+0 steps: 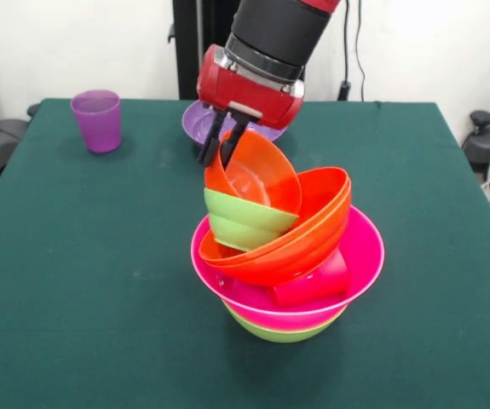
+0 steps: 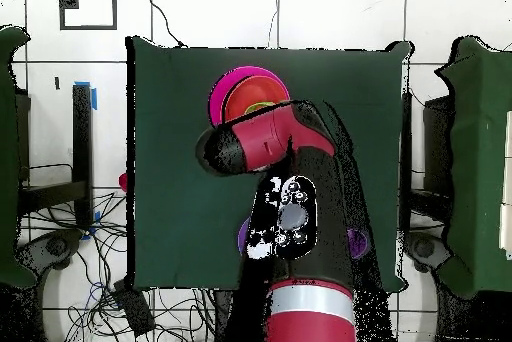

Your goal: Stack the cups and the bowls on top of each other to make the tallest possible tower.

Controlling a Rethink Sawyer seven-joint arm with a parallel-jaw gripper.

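1. The hand (image 1: 221,146) is closed on the far rim of a small orange bowl (image 1: 257,175), which is held tilted, its opening turned toward the camera.
2. This bowl lies directly over the tower (image 1: 287,256), inside a small lime green bowl (image 1: 240,220); it seems to be touching it.
3. The pile leans, so little room is left for error.
4. A purple cup (image 1: 97,120) stands well apart on the table (image 1: 74,281).

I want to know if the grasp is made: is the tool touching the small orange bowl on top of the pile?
Touching. In the front view the tool straddles the rim of the small orange bowl, one finger on each side, with no gap visible. The overhead view hides this under the arm.
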